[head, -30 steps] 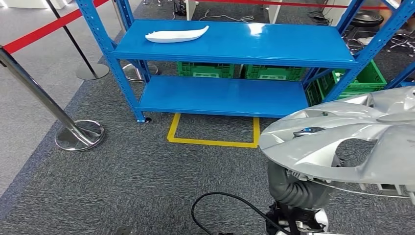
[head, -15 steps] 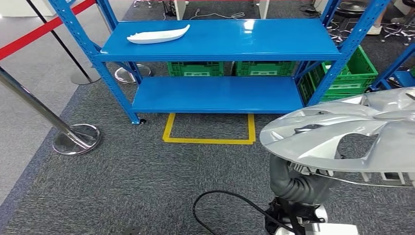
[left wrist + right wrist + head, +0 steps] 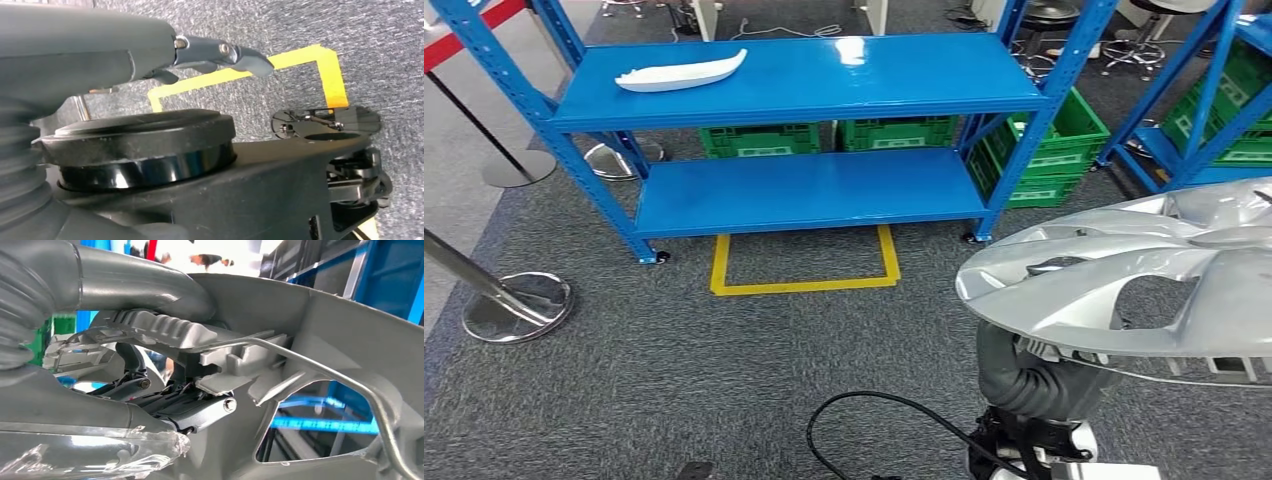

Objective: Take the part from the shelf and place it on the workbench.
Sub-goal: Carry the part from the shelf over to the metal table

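Since the earlier pictures the whole head view has swung: the camera has turned, so the blue shelf (image 3: 794,90) now lies further left and a second blue rack (image 3: 1214,110) with green crates has come in at the right edge, while the part sits in the same spot low on the right.

In the right wrist view the right hand (image 3: 165,390) grips the part (image 3: 1124,280), a silver wheel cover of moulded plastic with curved spokes, open cut-outs and a thin wire ring (image 3: 320,365) clipped along its ribbed back. Its dark fingers reach in behind the rim and are mostly hidden by it; clear crinkled film covers the wrist near the camera. From the head view the cover is cut off by the right edge and hides the hand beneath it.

The left hand (image 3: 220,55) hangs over the carpet with a dark finger stretched out and nothing visible in it; the rest is mostly hidden, but the hand is spread open.

Grey, coarse carpet (image 3: 674,370) lies open between robot and shelf, marked by a yellow tape square (image 3: 804,262). A white elongated moulding (image 3: 679,73) rests on the glossy top shelf near its left end. Green crates (image 3: 824,135) stand behind the lower shelf. A chrome post base (image 3: 514,305) stands at the left, and a black cable (image 3: 874,430) loops near the robot.
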Motion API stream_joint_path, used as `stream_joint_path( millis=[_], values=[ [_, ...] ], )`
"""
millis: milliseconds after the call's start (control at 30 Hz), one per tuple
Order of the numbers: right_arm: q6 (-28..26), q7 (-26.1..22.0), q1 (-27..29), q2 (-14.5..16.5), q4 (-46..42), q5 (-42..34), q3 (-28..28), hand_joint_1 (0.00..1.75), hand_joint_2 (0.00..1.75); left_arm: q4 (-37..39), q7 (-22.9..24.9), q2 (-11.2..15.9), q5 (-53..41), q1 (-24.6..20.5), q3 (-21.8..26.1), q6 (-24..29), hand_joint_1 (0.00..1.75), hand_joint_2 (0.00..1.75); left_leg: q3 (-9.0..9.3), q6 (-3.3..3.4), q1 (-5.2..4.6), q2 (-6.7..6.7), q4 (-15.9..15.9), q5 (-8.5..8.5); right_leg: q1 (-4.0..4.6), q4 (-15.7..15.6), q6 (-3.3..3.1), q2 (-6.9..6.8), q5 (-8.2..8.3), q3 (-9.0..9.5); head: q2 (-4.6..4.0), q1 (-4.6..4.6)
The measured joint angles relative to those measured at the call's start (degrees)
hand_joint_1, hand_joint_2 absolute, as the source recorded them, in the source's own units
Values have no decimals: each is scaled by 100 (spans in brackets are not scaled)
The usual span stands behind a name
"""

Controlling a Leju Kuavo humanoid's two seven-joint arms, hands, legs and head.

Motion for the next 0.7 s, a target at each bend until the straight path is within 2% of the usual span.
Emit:
stream_joint_path(
  millis=[33, 67, 133, 167, 200, 267, 300, 333, 400, 433, 467, 500, 533, 567, 633, 700],
  values=[
    [-3, -2, 3, 0, 1, 0, 0, 175, 175, 0, -1, 0, 0, -1, 0, 0, 0, 175, 4, -4, -1, 75, 1, -3, 0, -131, -1, -25, 103, 90, 0, 1],
    [-10, -6, 4, 0, 2, 1, 0, 175, 175, 0, -3, -2, 0, -3, 0, -1, 0, 175, 12, -13, -1, 142, 2, -10, 1, -455, -6, -82, 271, 280, 0, 1],
    [-25, -17, -7, 1, 2, 4, 0, 175, 175, 0, -9, -4, 0, -2, 0, -3, 0, 175, 34, -56, -28, 258, 17, -38, 25, -1218, -42, -347, 528, 711, 0, 5],
    [-33, -22, -14, 1, 1, 7, 0, 175, 175, 0, -11, -3, 1, 0, 0, -4, 0, 175, 42, -85, -47, 311, 27, -49, 39, -1446, -80, -435, 584, 833, 0, 1],
    [-38, -27, -16, 1, 1, 8, 0, 175, 175, 0, -13, -1, 3, 1, 0, -6, 0, 175, 46, -113, -66, 364, 35, -56, 54, -1543, -123, -468, 593, 874, 0, -5],
    [-48, -34, -5, 1, -1, 10, 0, 175, 175, 0, -15, 3, 9, -5, 0, -8, 0, 175, 49, -169, -71, 466, 37, -62, 56, -1545, -213, -313, 621, 838, 0, -15],
    [-51, -38, 1, 1, -2, 11, 0, 175, 175, 0, -18, 3, 11, -10, 0, -9, 0, 175, 42, -205, -60, 414, 63, -97, 46, -1549, -243, -239, 636, 822, 0, -15],
    [-54, -40, 1, 1, -3, 13, 0, 175, 175, 0, -22, 3, 13, -13, 0, -9, 0, 175, -1, -242, -49, 304, 172, -189, 29, -1555, -273, -167, 652, 812, 0, -18],
    [-58, -48, -4, 2, -5, 21, 0, 175, 175, 0, -31, 5, 16, -11, 1, -9, 0, 175, -256, -297, -27, 4, 739, -533, 1, -1563, -316, -29, 678, 791, 0, -32],
    [-61, -51, -2, 3, -5, 27, 0, 175, 175, 0, -34, 9, 17, -6, 1, -8, 0, 175, -443, -309, -23, -72, 1128, -714, -4, -1562, -329, 45, 687, 778, 0, -38],
    [-65, -54, 3, 3, -4, 33, 0, 175, 175, 0, -35, 13, 19, -2, 2, -8, 0, 175, -604, -315, -19, -105, 1451, -827, -5, -1562, -337, 123, 694, 768, 0, -41],
    [-70, -55, 7, 2, -4, 37, 0, 175, 175, 0, -37, 16, 19, -2, 3, -7, 0, 175, -693, -316, -16, -119, 1616, -832, -6, -1561, -336, 208, 701, 762, 0, -41],
    [-74, -56, 10, 3, -4, 41, 0, 175, 175, 0, -38, 18, 19, -4, 3, -7, 0, 175, -679, -310, -12, -135, 1566, -721, -9, -1561, -328, 297, 709, 760, 0, -41],
    [-79, -60, 11, 3, -4, 45, 0, 175, 175, 0, -39, 18, 18, -7, 3, -7, 0, 175, -570, -303, -4, -182, 1331, -532, -14, -1560, -315, 386, 718, 760, 0, -40],
    [-85, -72, 3, 4, -5, 58, 0, 175, 175, 0, -40, 17, 17, -8, 2, -7, 0, 175, -231, -287, 37, -478, 616, -163, -16, -1544, -271, 551, 734, 743, 0, -43],
    [-93, -90, -4, 4, -5, 76, 2, 175, 175, 0, -43, 18, 17, -15, 2, -7, 0, 175, -31, -256, 66, -712, 176, -69, -16, -1529, -206, 691, 758, 685, 0, -39]
  ],
)
